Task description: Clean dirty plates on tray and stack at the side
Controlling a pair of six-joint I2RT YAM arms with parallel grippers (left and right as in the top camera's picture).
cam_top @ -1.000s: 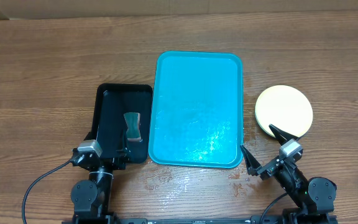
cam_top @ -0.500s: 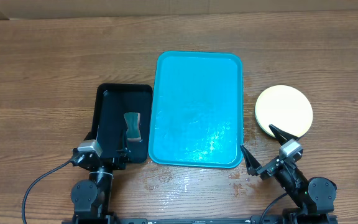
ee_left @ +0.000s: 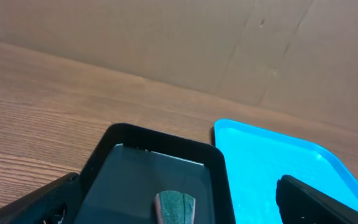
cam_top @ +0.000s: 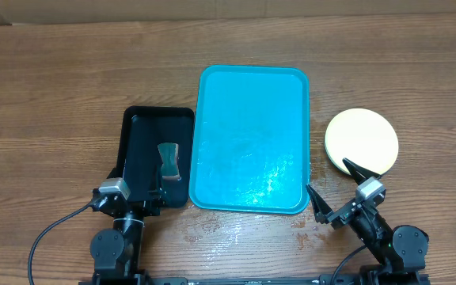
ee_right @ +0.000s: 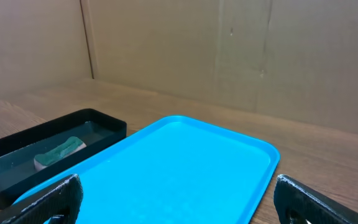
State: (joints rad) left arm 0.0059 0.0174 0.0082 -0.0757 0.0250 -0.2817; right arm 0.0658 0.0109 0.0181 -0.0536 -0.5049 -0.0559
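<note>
Nothing moved; plates lie stacked just beside the tray rim.

The overhead view looks straight down from high up and takes in the whole surface. Each wrist view sits low and close over it, facing forward to a cardboard wall. All three views share the tray and the tub.

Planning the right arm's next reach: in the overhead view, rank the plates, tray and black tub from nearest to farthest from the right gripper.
1. The plates, just right of the right gripper, and the tray, just left: too close to call.
2. The black tub, far left, beyond the tray.
</note>
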